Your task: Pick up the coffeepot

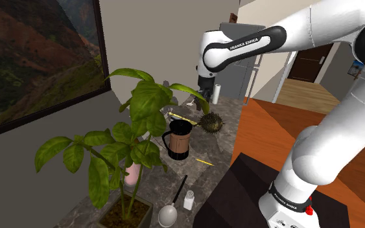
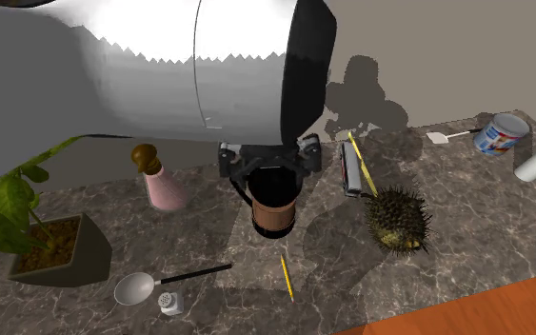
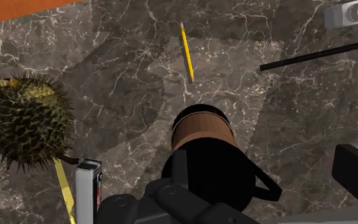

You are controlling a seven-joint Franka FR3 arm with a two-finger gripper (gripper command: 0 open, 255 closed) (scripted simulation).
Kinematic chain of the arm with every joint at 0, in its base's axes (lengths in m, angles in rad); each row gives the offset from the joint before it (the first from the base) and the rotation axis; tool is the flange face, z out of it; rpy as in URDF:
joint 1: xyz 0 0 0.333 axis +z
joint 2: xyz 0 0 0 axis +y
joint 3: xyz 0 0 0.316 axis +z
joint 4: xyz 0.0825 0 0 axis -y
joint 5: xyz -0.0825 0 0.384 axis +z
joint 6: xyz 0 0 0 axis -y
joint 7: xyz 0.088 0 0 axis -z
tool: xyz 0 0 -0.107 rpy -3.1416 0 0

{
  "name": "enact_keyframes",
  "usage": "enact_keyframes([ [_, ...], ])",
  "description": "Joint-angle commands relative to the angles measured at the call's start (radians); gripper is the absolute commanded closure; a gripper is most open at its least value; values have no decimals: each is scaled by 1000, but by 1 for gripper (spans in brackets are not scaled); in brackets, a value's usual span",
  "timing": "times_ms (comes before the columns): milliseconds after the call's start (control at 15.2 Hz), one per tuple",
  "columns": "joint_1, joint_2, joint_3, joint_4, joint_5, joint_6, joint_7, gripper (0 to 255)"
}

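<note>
The coffeepot [image 1: 177,139] is a dark-framed press pot with a brown body and a side handle, standing upright on the marble counter [image 1: 220,152]. From the second exterior view my black gripper [image 2: 270,167] hangs right above the coffeepot [image 2: 273,207], and the big white arm covers the upper part of that picture. In the shoulder view the gripper [image 1: 206,92] is well above the pot and a little beyond it. Seen from the wrist, the coffeepot [image 3: 203,149] rises straight toward the camera, its handle to one side. Dark shapes overlap its top there.
A spiky brown fruit [image 2: 399,221] and a yellow tape measure [image 2: 354,164] lie beside the pot. A pencil [image 2: 286,277], spoon [image 2: 137,287] and small shaker [image 2: 169,303] lie toward the counter's front. A pink grinder [image 2: 164,181] and leafy potted plant [image 1: 132,139] stand close by. A can [image 2: 500,133] sits far off.
</note>
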Motion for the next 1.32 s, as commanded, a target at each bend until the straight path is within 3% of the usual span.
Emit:
enact_keyframes([
  [0,2,81,-5,34,13,51,-6,0],
  [726,-7,494,-11,274,105,227,-58,0],
  [1254,-10,554,-8,245,114,315,-64,0],
])
